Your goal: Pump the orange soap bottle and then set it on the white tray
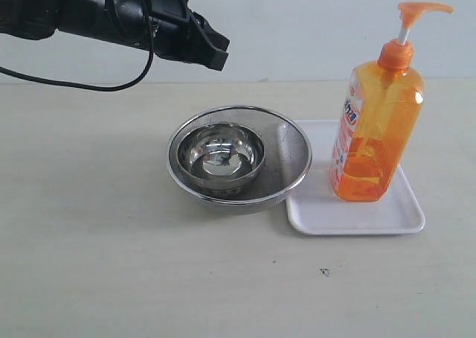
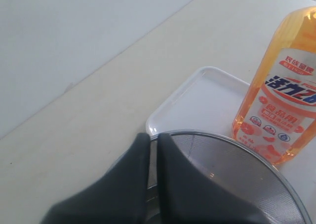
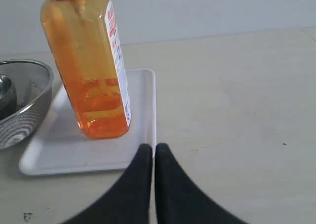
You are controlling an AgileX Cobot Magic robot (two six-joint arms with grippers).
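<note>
The orange soap bottle (image 1: 375,129) stands upright on the white tray (image 1: 357,217), at the right of the exterior view, with its orange pump head pointing right. It also shows in the left wrist view as the orange soap bottle (image 2: 284,115) on the white tray (image 2: 197,98), and in the right wrist view as the orange soap bottle (image 3: 89,66) on the white tray (image 3: 64,152). My left gripper (image 1: 217,53) hangs high at the upper left, shut and empty, also seen as the left gripper (image 2: 153,137). My right gripper (image 3: 153,148) is shut and empty, apart from the bottle.
A large steel mesh bowl (image 1: 294,159) sits left of the tray and overlaps its left edge, with a smaller steel bowl (image 1: 223,153) inside it. A black cable (image 1: 89,85) trails from the left arm. A small dark mark (image 1: 324,272) lies on the table in front.
</note>
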